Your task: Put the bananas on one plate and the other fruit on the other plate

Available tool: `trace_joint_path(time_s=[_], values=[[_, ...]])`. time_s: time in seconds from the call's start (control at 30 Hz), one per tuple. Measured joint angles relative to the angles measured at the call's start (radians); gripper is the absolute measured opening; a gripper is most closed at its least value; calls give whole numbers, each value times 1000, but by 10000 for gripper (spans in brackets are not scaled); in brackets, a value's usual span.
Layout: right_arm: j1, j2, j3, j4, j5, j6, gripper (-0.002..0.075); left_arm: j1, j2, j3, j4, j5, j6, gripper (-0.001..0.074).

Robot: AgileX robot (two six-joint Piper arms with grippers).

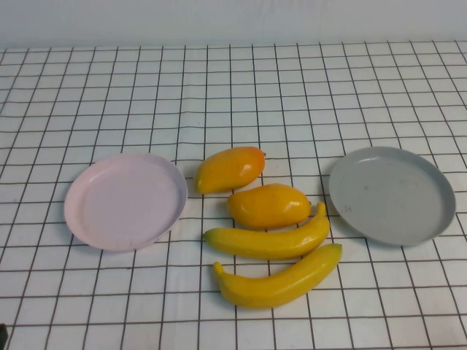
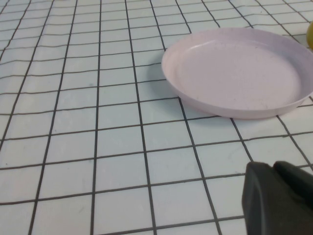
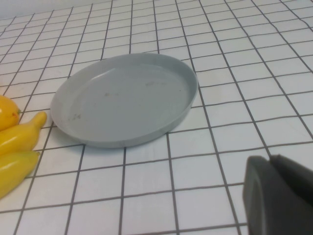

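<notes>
left pincer (image 2: pixel 276 196) closed, empty, low near pink plate (image 1: pixel 125 200) at 9 o'clock | right pincer (image 3: pixel 276 193) closed, empty, near grey-blue plate (image 1: pixel 392 194) at 3 | bananas (image 1: pixel 276 262) nearest, touching mango-like fruits (image 1: pixel 248 188) behind, centre of tabletop (image 1: pixel 241 87) | risk: glossy curved skins slip; grabbing one nudges neighbours

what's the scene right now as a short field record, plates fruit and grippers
pink plate: left of the fruit, nothing on it
grey-blue plate: right of the fruit, nothing on it
bananas: two, on the cloth between the plates, nearer the robot than the other fruit, both still off the plates
orange-yellow fruits: two, on the cloth beside the bananas
left gripper: shut, empty, near the pink plate
right gripper: shut, empty, near the grey-blue plate
checked cloth: covers the table
</notes>
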Motion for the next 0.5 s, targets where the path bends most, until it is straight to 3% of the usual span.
trace_joint_path(time_s=[0.2, 0.5], values=[[0, 0, 0, 0, 0, 0, -17, 0, 0, 0, -7, -29, -29, -4], [0, 0, 0, 0, 0, 0, -16, 0, 0, 0, -390, -266, -292, -4]])
